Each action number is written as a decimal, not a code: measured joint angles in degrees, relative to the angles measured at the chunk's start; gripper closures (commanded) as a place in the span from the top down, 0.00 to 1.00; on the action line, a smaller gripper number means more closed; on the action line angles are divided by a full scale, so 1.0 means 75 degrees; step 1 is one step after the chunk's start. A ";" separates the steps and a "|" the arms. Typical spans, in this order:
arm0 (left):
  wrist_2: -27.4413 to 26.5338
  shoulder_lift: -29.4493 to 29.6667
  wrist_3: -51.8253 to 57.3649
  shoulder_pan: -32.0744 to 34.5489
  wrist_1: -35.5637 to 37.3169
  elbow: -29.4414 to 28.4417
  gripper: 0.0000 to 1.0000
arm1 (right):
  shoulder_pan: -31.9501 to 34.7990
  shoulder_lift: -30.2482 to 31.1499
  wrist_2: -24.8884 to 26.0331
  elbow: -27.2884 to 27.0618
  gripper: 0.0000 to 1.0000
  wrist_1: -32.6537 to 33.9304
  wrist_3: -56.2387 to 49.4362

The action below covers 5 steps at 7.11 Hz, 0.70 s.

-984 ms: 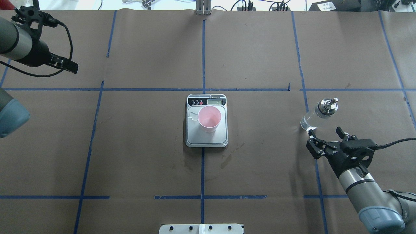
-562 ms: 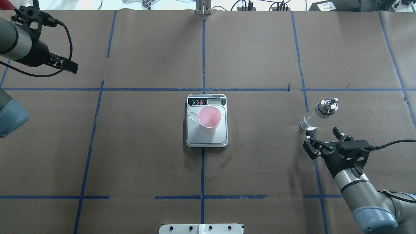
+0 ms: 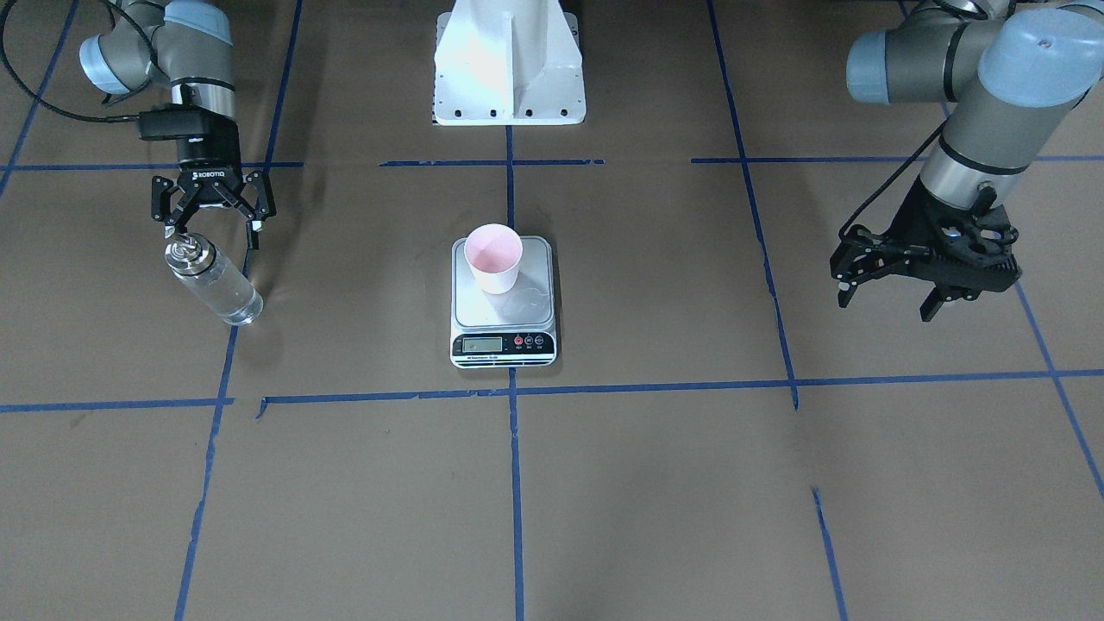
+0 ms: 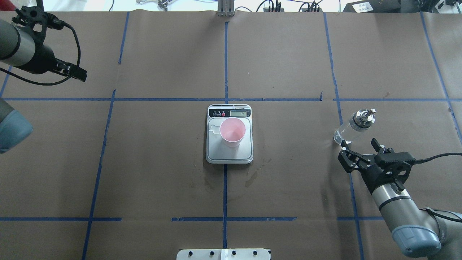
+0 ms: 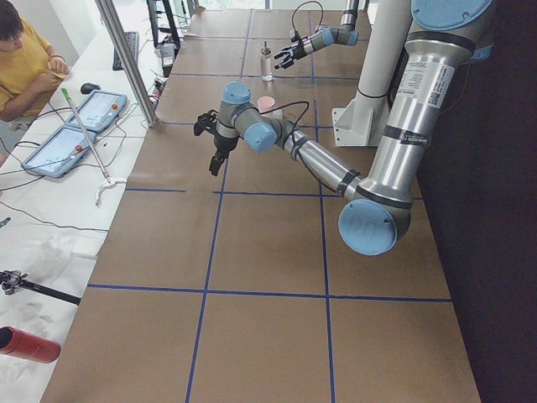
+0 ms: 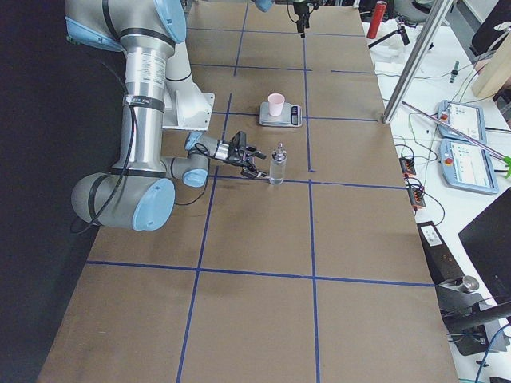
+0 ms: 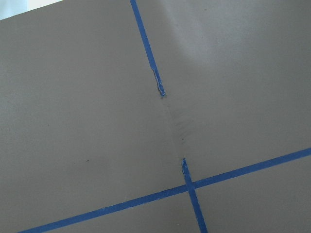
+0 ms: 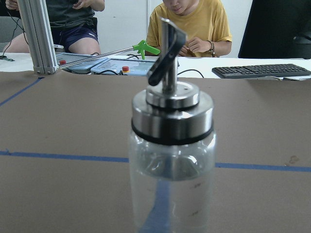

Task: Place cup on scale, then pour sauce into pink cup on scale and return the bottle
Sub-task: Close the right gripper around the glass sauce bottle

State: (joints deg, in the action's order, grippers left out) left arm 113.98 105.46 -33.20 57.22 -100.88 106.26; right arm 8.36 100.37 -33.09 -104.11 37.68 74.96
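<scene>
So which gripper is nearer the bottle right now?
Right. The right gripper sits open just behind the bottle, on the robot's side, not gripping it. The left gripper hangs open far off, on the other side of the scale.

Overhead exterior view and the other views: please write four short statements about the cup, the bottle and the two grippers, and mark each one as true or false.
1. The pink cup stands on the scale. True.
2. The right gripper is shut on the glass bottle. False: it is open, near the bottle, not closed on it.
3. The glass bottle lies on its side. False: it stands upright.
4. The left gripper holds nothing. True.
</scene>
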 measured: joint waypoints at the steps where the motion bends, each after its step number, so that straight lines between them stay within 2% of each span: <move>1: 0.0001 0.0001 -0.0006 0.0000 0.0002 0.0005 1.00 | 0.0091 -0.0162 -0.0022 0.0127 0.99 0.0006 -0.0018; 3: -0.0001 0.0001 -0.0008 0.0000 0.0006 0.0028 1.00 | 0.0225 -0.0601 -0.0052 0.0551 0.99 0.0007 -0.0062; 5: -0.0017 -0.0006 -0.0014 0.0007 0.0027 0.0103 1.00 | 0.0283 -0.0672 -0.0089 0.0741 0.99 -0.0003 -0.0078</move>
State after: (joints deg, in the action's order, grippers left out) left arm 113.86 105.42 -33.30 57.27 -100.68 107.03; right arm 10.48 95.33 -33.76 -98.56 37.65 74.37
